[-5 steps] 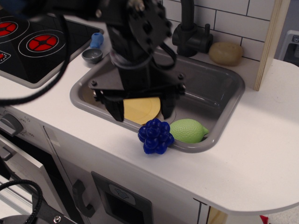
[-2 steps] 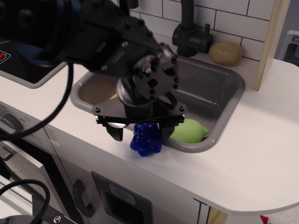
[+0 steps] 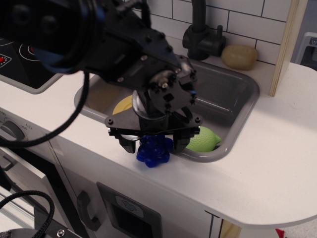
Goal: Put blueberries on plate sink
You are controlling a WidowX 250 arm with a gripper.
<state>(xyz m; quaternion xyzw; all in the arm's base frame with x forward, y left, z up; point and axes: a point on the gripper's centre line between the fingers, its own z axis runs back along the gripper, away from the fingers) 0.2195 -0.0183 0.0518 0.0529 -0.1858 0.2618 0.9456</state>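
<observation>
The blueberries (image 3: pixel 154 151), a glossy deep-blue cluster, lie on the white counter just in front of the sink's (image 3: pixel 246 101) front rim. My gripper (image 3: pixel 153 143) is lowered over them, open, with one finger (image 3: pixel 126 143) on the left of the cluster and the other on the right. I cannot tell whether the fingers touch the cluster. The yellow plate (image 3: pixel 122 105) lies in the left part of the sink, mostly hidden behind the arm.
A pale green lemon-shaped toy (image 3: pixel 206 139) lies in the sink's front right corner, close to the gripper's right finger. A black faucet (image 3: pixel 199 34) and a tan object (image 3: pixel 239 56) stand behind the sink. The stove (image 3: pixel 10 59) is at the left.
The gripper moved from above the sink forward and down until its fingers straddle the blueberries. The blueberries shifted slightly to the left.
</observation>
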